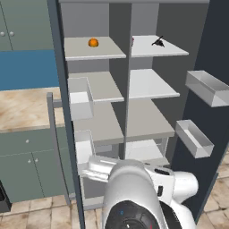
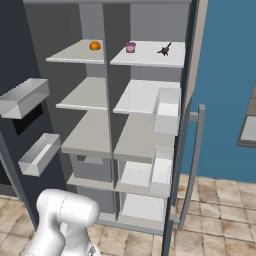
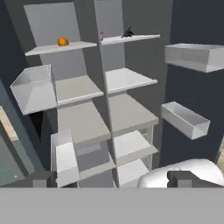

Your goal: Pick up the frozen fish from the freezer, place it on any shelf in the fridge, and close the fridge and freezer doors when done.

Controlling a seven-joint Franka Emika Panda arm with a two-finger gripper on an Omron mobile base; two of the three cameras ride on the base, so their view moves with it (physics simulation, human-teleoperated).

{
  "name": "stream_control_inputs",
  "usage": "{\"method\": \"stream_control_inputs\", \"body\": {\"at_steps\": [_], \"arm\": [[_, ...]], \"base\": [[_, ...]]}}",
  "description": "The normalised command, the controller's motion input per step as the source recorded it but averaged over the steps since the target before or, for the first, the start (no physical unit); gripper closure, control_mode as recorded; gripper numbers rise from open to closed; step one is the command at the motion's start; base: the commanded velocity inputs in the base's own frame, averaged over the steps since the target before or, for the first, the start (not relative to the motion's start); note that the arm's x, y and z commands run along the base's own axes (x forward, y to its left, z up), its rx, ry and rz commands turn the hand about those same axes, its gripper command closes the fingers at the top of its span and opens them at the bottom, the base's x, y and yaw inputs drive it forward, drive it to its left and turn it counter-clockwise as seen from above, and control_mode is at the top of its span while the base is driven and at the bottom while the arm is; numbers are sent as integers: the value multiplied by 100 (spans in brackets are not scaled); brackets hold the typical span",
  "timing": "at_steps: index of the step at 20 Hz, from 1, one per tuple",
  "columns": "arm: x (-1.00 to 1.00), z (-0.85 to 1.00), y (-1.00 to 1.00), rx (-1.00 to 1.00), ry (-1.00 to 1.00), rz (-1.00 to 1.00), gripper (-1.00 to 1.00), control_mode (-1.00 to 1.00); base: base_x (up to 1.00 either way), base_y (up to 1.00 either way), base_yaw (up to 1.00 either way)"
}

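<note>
The frozen fish (image 1: pixel 157 42) is a small dark shape lying on the top shelf of the right-hand compartment, also seen as the fish (image 2: pixel 164 50) and the fish (image 3: pixel 127 32). Both doors of the side-by-side fridge and freezer stand wide open. My gripper (image 3: pixel 113 181) is open and holds nothing, its dark fingertips (image 3: pixel 43 179) set far apart. It hangs in front of the cabinet, about level with the top shelf and the fish. The wrist and hand (image 1: pixel 96 167) point toward the lower left compartment.
An orange (image 1: pixel 93 42) sits on the left top shelf, and a pink cup (image 2: pixel 130 47) stands beside the divider on the fish's shelf. The right door (image 1: pixel 210 53) carries two clear bins (image 1: pixel 194 138); the left door (image 1: pixel 67 112) has white bins (image 1: pixel 80 96). Several middle shelves (image 1: pixel 150 82) are bare.
</note>
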Motion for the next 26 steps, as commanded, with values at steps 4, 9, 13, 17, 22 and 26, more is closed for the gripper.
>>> {"method": "stream_control_inputs", "body": {"at_steps": [4,9,13,17,22,26], "arm": [[43,-18,100,-8,-16,-23,-100,-100],[62,-12,100,-12,-22,-25,-100,-100],[62,-9,97,-9,-13,-24,-100,-100],[64,-24,82,-7,-3,-23,-100,-100],[61,-57,34,-10,0,-14,-100,-100],[80,-41,46,-11,0,-9,-100,-100]], "base": [[0,0,0],[0,0,0],[0,0,0],[0,0,0],[0,0,0],[0,0,0]]}}
